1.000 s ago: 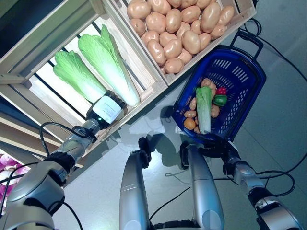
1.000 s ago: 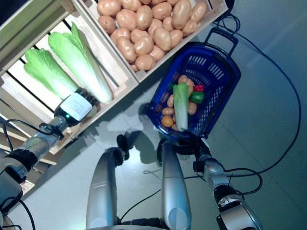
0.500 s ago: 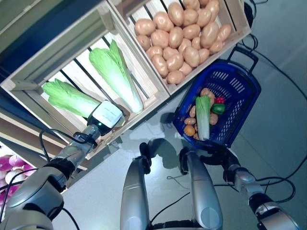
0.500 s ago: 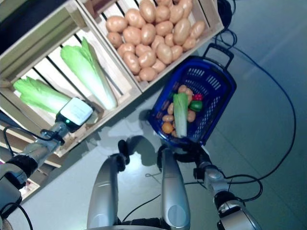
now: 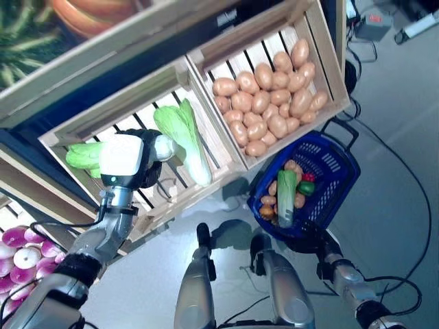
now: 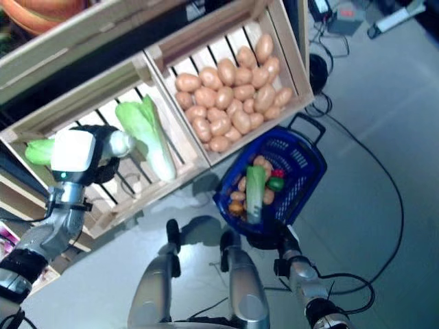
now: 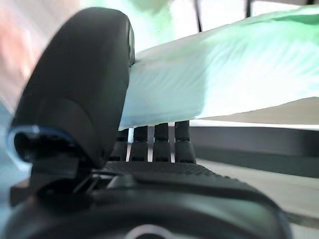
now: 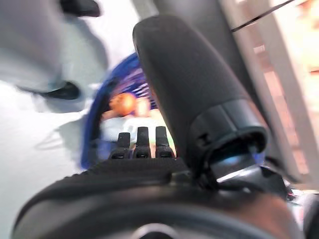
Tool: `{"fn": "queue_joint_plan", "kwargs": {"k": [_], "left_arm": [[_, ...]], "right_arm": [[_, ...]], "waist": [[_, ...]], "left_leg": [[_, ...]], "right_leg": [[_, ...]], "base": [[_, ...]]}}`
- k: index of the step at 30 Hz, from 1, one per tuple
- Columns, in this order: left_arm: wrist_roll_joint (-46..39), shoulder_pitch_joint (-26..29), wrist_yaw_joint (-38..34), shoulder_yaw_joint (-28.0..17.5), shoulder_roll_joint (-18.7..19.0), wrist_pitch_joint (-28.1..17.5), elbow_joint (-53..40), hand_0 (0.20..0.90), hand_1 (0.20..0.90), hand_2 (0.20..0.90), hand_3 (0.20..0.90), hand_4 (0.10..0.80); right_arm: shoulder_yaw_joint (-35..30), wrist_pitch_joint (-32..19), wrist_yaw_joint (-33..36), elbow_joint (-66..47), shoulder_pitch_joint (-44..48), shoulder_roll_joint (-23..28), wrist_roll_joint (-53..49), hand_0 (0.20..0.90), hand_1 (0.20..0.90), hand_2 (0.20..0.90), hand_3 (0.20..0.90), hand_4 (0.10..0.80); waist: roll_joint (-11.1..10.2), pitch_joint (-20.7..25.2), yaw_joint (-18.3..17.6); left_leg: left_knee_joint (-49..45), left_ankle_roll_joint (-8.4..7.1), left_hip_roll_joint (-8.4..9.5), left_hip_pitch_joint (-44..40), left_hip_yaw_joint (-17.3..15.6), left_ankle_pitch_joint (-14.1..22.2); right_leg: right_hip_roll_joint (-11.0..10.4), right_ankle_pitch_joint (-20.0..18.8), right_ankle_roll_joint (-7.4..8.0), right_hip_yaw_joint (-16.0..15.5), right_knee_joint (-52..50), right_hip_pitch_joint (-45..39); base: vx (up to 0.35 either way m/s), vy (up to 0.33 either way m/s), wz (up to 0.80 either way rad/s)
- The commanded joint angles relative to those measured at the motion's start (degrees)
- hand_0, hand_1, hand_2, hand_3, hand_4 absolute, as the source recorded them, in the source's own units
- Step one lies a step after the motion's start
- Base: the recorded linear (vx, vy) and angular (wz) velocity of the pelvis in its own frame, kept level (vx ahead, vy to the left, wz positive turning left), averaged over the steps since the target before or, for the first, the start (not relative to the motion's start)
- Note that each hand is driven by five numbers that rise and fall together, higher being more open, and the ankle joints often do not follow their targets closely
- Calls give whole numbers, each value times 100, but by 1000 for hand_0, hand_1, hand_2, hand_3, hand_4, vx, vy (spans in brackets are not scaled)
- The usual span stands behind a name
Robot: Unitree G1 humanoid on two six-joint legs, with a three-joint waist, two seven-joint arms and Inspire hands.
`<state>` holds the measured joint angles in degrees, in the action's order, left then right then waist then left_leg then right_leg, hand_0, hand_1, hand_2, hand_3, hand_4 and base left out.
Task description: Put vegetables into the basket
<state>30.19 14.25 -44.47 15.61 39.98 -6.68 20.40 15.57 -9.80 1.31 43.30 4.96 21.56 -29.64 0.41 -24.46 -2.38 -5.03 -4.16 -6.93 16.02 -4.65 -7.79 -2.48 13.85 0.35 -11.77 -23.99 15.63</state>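
Observation:
In the left eye view my left hand (image 5: 123, 162) is inside the slatted wooden crate (image 5: 147, 110), over the pale stem end of the left napa cabbage (image 5: 82, 155). The left wrist view shows that cabbage (image 7: 224, 74) lying between the thumb (image 7: 75, 89) and the curled fingers, so the hand is shut on it. A second napa cabbage (image 5: 185, 137) lies free to its right. The blue basket (image 5: 337, 168) stands on the floor below the crates with a cabbage, potatoes and peppers in it. My right hand (image 5: 310, 241) is open at its near end.
A crate of potatoes (image 5: 267, 103) sits to the right of the cabbage crate, just above the basket. Purple and white onions (image 5: 24, 250) lie on a lower shelf at the far left. Grey floor (image 5: 405, 137) spreads to the right, crossed by cables.
The whole picture has shifted, so the camera moved. My left hand has gone from the crate's front edge onto the left cabbage's stem end and closed on it. The basket stays by my right hand.

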Motion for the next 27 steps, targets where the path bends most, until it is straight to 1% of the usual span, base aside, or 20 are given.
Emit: {"fn": "queue_joint_plan", "kwargs": {"k": [1, 2, 3, 4, 5, 6, 7, 9, 10, 11, 14, 16, 18, 20, 22, 23, 25, 27], "left_arm": [[-1370, -454, 46, -640, -352, -988, -481, 300, 300, 300, 300, 400], [-2013, -698, 456, -835, -605, -1373, -779, 300, 300, 300, 300, 400], [-2051, -730, 506, -864, -634, -1384, -825, 300, 300, 300, 300, 400], [-2430, -869, 782, -973, -764, -1568, -997, 300, 300, 300, 300, 400], [-2853, -1014, 1193, -1033, -925, -1722, -1206, 300, 300, 300, 300, 400], [-3381, -1151, 1753, -1058, -1061, -1821, -1398, 300, 300, 300, 300, 400], [-3567, -1220, 1909, -1035, -1121, -1842, -1494, 300, 300, 300, 300, 400], [-4298, -1291, 2506, -960, -1225, -1902, -1631, 300, 300, 300, 300, 400], [-4503, -1329, 2753, -917, -1280, -1922, -1737, 300, 300, 300, 300, 400], [-4874, -1378, 3185, -839, -1317, -1956, -1811, 300, 300, 300, 300, 400], [-4742, -1413, 3308, -733, -1321, -1915, -1916, 300, 300, 300, 300, 400], [-4997, -1367, 3442, -678, -1268, -1716, -1957, 300, 300, 300, 300, 400], [-5125, -1343, 3590, -650, -1234, -1648, -1948, 300, 300, 300, 300, 400], [-5369, -1381, 3909, -640, -1211, -1458, -2031, 300, 300, 300, 300, 400], [-5393, -1391, 3988, -595, -1200, -1395, -2074, 300, 300, 300, 300, 400], [-5396, -1384, 4174, -554, -1174, -1335, -2142, 300, 300, 300, 300, 400], [-5387, -1373, 4276, -484, -1133, -1307, -2170, 300, 300, 300, 300, 400], [-5462, -1345, 4387, -430, -1074, -1166, -2248, 300, 300, 300, 300, 400]], "right_arm": [[-237, -402, 265, -391, -489, -123, -30, 900, 900, 900, 900, 800], [-365, -393, 324, -623, -639, -228, 56, 900, 900, 900, 900, 800], [-373, -374, 340, -656, -655, -237, 63, 900, 900, 900, 900, 800], [-411, -362, 402, -799, -737, -275, 63, 900, 900, 900, 900, 800], [-477, -376, 419, -945, -834, -336, 75, 900, 900, 900, 900, 800], [-539, -396, 408, -1117, -933, -367, 54, 900, 900, 900, 900, 800], [-564, -413, 427, -1233, -984, -375, 49, 900, 900, 900, 900, 800], [-614, -409, 364, -1499, -1049, -394, -17, 900, 900, 900, 900, 800], [-640, -393, 315, -1671, -1084, -399, -45, 900, 900, 900, 900, 800], [-675, -431, 183, -1872, -1160, -414, -116, 900, 900, 900, 900, 800], [-707, -446, 72, -2203, -1236, -388, -65, 900, 900, 900, 900, 800], [-705, -469, 22, -2629, -1283, -272, -182, 900, 900, 900, 900, 800], [-729, -622, -64, -2851, -1317, -233, -202, 900, 900, 900, 900, 800], [-822, -620, -320, -3371, -1346, -88, -199, 900, 900, 900, 900, 800], [-823, -591, -481, -3572, -1356, -6, -167, 900, 900, 900, 900, 800], [-813, -575, -737, -3749, -1331, 110, -162, 900, 900, 900, 900, 800], [-772, -520, -832, -3873, -1277, 214, -143, 900, 900, 900, 900, 800], [-739, -248, -1073, -4067, -1179, 373, -313, 900, 900, 900, 900, 800]], "waist": [[-188, 1101, 198], [-247, 1206, 231], [-252, 1227, 234], [-279, 1280, 262], [-320, 1364, 284], [-355, 1426, 306], [-370, 1469, 314], [-402, 1555, 312], [-415, 1593, 303], [-417, 1630, 275], [-423, 1680, 238], [-421, 1728, 199], [-422, 1757, 169], [-411, 1807, 120], [-409, 1829, 101], [-407, 1853, 88], [-406, 1874, 85], [-404, 1909, 90]], "left_leg": [[209, -36, 194, -310, 26, 447], [364, -49, 187, -527, 33, 450], [377, -46, 190, -531, 39, 436], [396, -44, 200, -610, 52, 461], [439, -39, 196, -706, 63, 476], [477, -33, 193, -814, 62, 498], [525, -27, 191, -880, 60, 501], [605, -9, 187, -995, 41, 510], [611, 7, 182, -1054, 22, 537], [588, 36, 183, -1127, -24, 582], [546, 76, 198, -1224, -44, 651], [574, 119, 218, -1344, -64, 703], [593, 153, 237, -1424, -102, 753], [601, 210, 262, -1549, -178, 820], [595, 226, 277, -1595, -211, 856], [591, 250, 299, -1644, -243, 899], [589, 253, 309, -1678, -276, 924], [640, 271, 327, -1753, -294, 934]], "right_leg": [[-67, -1086, 214, 79, 1842, -713], [-61, -1120, 240, 53, 2044, -960], [-59, -1141, 241, 47, 2073, -973], [-58, -1161, 252, 32, 2146, -1079], [-62, -1204, 272, 6, 2238, -1178], [-71, -1245, 290, -26, 2307, -1277], [-75, -1273, 305, -42, 2361, -1339], [-78, -1305, 325, -55, 2429, -1436], [-82, -1297, 333, -62, 2428, -1474], [-91, -1284, 343, -46, 2395, -1512], [-106, -1266, 371, 10, 2355, -1559], [-121, -1254, 403, 54, 2349, -1615], [-121, -1239, 415, 96, 2354, -1653], [-148, -1244, 462, 158, 2345, -1701], [-170, -1258, 486, 186, 2360, -1719], [-190, -1269, 508, 211, 2389, -1740], [-203, -1278, 527, 222, 2404, -1759], [-208, -1282, 550, 247, 2420, -1798]], "base": [[166, -79, 18], [171, -80, 23], [149, -57, 36], [104, -35, 34], [150, -45, 44], [131, -37, 31], [106, -19, 21], [76, -6, 12], [79, 8, 10], [72, 12, 2], [46, 14, -6], [49, 18, -10], [43, 17, -11], [44, 24, -14], [22, 19, -10], [14, 15, -11], [16, 11, -11], [11, 2, -3]]}}
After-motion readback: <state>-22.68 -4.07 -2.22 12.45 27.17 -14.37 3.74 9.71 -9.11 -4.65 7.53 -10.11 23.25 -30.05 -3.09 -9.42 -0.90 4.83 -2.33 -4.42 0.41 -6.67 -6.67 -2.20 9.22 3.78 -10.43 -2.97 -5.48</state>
